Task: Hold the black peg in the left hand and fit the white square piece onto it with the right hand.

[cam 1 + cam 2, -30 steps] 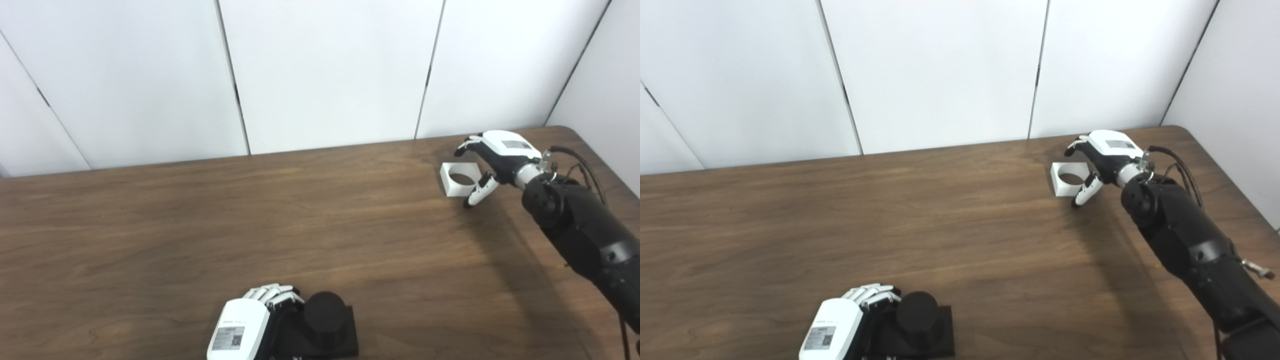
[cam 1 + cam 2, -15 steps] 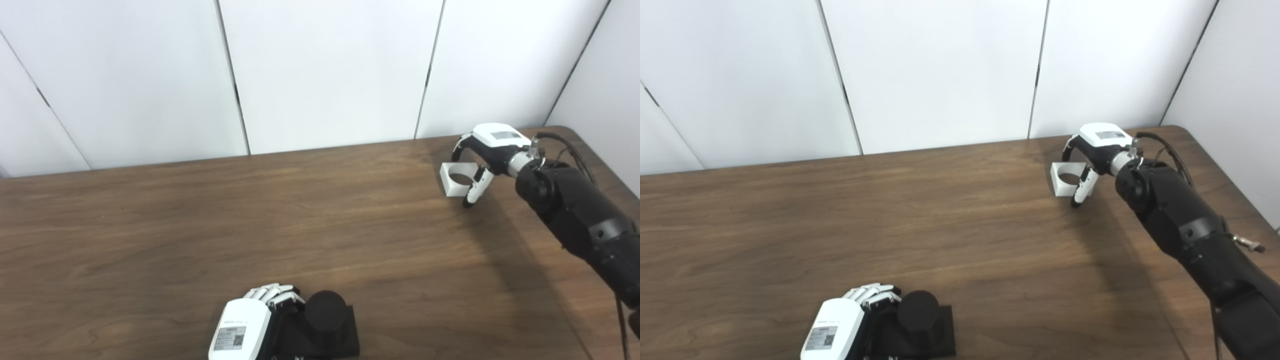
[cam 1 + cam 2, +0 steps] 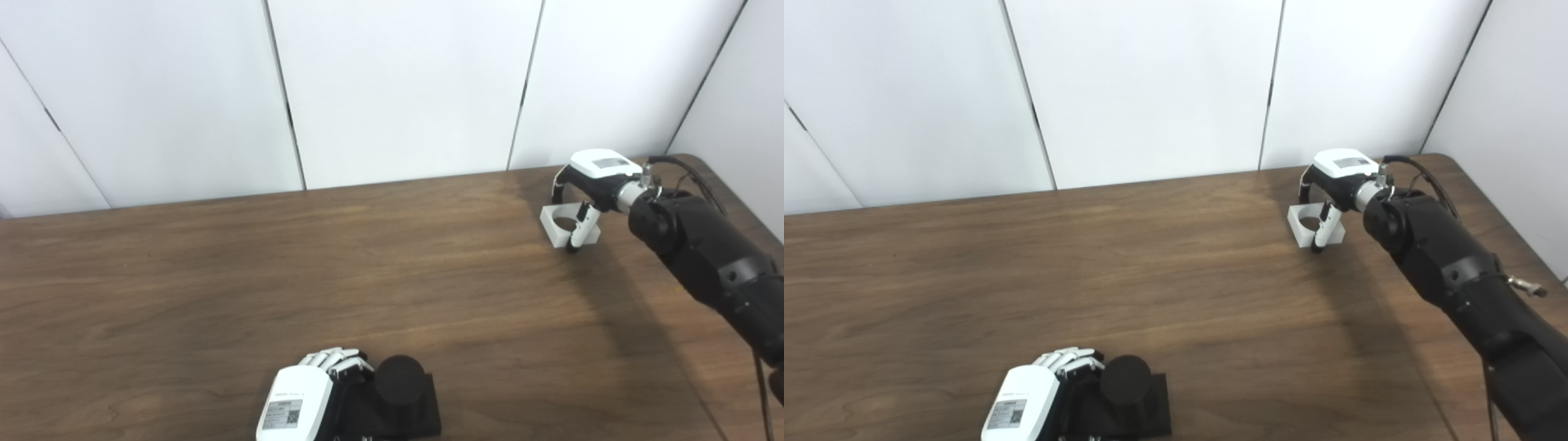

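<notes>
- Left robot hand (image 3: 300, 401): white plastic shell with a printed label on its back; it lies at the near edge of the bench, fingers (image 3: 334, 357) curled against the left side of the black piece; whether it truly grips or only rests against it cannot be told, since the palm side is hidden; the placement appears meant to steady the peg as the fixed half of the fit.
- Black peg (image 3: 399, 380): a short matt cylinder, flat on top, standing upright on a square black base (image 3: 422, 413); the dull, dark surface shows no gloss; the base sits flat on the bench, so the peg points upward, a sensible attitude for receiving a piece lowered from above.
- Bench (image 3: 245, 275): dark brown wood-grain top, smooth, with a rounded far right corner; pale wall panels stand behind it.
- White square piece (image 3: 1304, 223): a low block with crisp edges and a round through-hole, probably hard plastic; it lies at the far right of the bench, well apart from the peg, and seems slightly tilted, though lift-off cannot be confirmed.
- Right robot hand (image 3: 1335, 184): white back, black fingers and a black-tipped white thumb; it arches over the piece from the right, fingers behind it and thumb down across its near side, closing on it as a pinch; the grasp looks under way rather than secure; the carry to the peg is not yet begun.
</notes>
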Robot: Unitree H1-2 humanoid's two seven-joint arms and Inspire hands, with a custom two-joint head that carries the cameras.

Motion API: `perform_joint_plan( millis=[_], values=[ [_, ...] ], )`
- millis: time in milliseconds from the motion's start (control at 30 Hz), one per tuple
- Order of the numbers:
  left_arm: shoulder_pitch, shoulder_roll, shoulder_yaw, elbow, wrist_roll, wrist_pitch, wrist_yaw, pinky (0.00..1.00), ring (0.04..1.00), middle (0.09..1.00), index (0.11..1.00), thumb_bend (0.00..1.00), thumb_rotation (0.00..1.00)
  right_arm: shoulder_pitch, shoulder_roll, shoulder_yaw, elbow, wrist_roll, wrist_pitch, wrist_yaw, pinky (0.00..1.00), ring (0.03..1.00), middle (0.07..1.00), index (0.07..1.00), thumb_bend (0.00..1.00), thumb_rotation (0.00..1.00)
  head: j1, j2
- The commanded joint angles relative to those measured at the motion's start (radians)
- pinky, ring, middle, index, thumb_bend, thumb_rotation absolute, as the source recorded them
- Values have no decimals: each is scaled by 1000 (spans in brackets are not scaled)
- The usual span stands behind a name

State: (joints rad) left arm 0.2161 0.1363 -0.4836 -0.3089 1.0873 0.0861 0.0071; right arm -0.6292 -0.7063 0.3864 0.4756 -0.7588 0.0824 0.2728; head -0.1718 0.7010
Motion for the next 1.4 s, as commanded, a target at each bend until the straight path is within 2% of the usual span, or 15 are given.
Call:
perform_joint_plan(
  millis=[0, 233, 367, 533, 633, 800, 900, 1100, 1367],
  values=[
    [29, -4, -22, 29, -2, 26, -80, 748, 787, 752, 489, 508, 53, -34, -31, 6, 17, -23, -12, 11, 774, 859, 786, 487, 523, 130, 0, 1],
    [27, -10, -24, 29, 0, 33, -87, 753, 791, 755, 489, 508, 54, -34, -34, 2, 1, -15, -20, 28, 784, 850, 754, 485, 520, 122, 5, 2],
    [24, -16, -30, 32, 3, 36, -84, 753, 790, 755, 488, 508, 54, -16, -50, -12, -78, 2, -46, 42, 786, 856, 750, 486, 519, 123, 22, 5],
    [19, -27, -35, 41, 2, 39, -77, 750, 790, 756, 488, 508, 53, 45, -78, -47, -314, 36, -60, 106, 807, 861, 756, 487, 519, 124, 51, 9],
    [13, -30, -41, 49, 7, 40, -70, 748, 789, 755, 488, 508, 53, 99, -84, -71, -539, 70, -43, 188, 814, 863, 758, 486, 519, 125, 59, 11],
    [2, -34, -52, 57, 25, 50, -73, 749, 789, 753, 488, 507, 54, 164, -51, -108, -843, 117, 8, 309, 828, 855, 752, 486, 520, 125, 76, 20],
    [-3, -38, -56, 58, 30, 60, -75, 753, 790, 753, 488, 507, 55, 187, -23, -112, -979, 127, 24, 364, 836, 851, 740, 485, 520, 126, 85, 26],
    [-9, -39, -61, 56, 29, 74, -82, 756, 793, 756, 489, 506, 54, 215, 55, -104, -1159, 136, 59, 460, 825, 830, 719, 483, 522, 127, 86, 30],
    [-10, -33, -66, 51, 25, 76, -76, 753, 789, 752, 489, 506, 54, 235, 138, -79, -1272, 145, 76, 564, 822, 826, 714, 482, 522, 129, 86, 40]
  ],
)
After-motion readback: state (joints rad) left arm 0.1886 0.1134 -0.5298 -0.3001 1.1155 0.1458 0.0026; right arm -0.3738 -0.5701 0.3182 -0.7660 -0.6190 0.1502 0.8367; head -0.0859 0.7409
